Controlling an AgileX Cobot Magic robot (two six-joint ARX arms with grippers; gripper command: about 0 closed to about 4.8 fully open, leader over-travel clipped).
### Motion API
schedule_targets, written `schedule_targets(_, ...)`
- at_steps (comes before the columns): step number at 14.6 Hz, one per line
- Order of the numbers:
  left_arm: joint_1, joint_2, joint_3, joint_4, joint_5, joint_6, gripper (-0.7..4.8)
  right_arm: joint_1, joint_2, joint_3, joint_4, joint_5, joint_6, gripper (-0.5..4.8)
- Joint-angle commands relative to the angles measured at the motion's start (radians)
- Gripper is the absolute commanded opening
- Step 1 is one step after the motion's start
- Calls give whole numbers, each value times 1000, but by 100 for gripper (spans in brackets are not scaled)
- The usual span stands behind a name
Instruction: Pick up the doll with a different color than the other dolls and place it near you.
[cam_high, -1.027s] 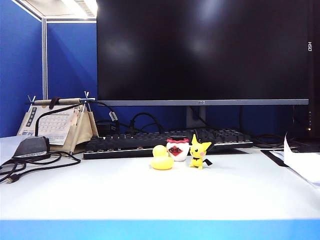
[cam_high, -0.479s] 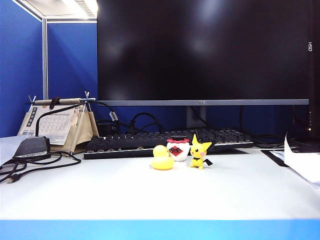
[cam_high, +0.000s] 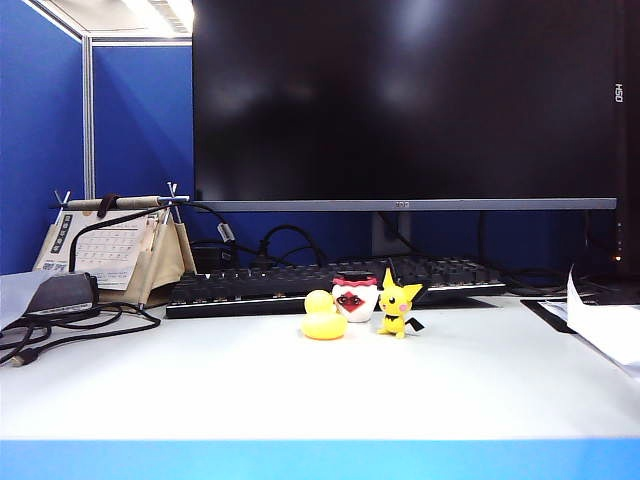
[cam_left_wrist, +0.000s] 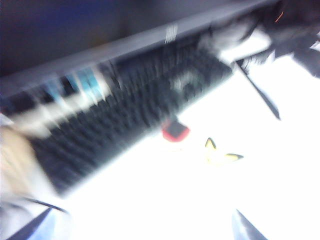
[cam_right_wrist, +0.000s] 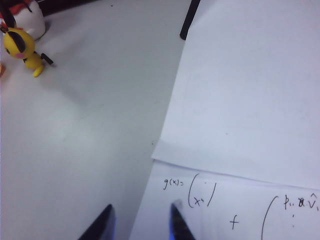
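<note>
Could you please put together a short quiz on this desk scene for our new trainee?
1. True or false: the white doll stands between the duck and the pointed-ear figure, in front of the keyboard.
2. The right gripper hangs over: A) the keyboard, B) the edge of a sheet of paper, C) the duck.
3. Is the left gripper, above the table short of the dolls, holding anything?

Key
1. True.
2. B.
3. No. Its view is blurred, but the jaws stand apart and empty.
</note>
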Motion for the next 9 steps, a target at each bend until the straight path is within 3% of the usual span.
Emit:
schedule_targets(1, 149, 133, 14, 70, 285, -163, 479, 0, -1, -3, 17, -1, 4, 144)
schedule_targets(2, 192, 183, 40, 80, 374, -210, 479, 0, -2, -3, 18, -1, 4, 144)
schedule_targets(4, 236, 290, 163, 55, 425, -216, 479, 0, -1, -3, 18, 1, 4, 144)
schedule_targets(6, 233, 362, 282, 34, 454, -223, 479, 0, -2, -3, 18, -2, 4, 144)
schedule_targets(9, 189, 513, 486, 27, 535, -328, 479, 0, -2, -3, 18, -1, 4, 144)
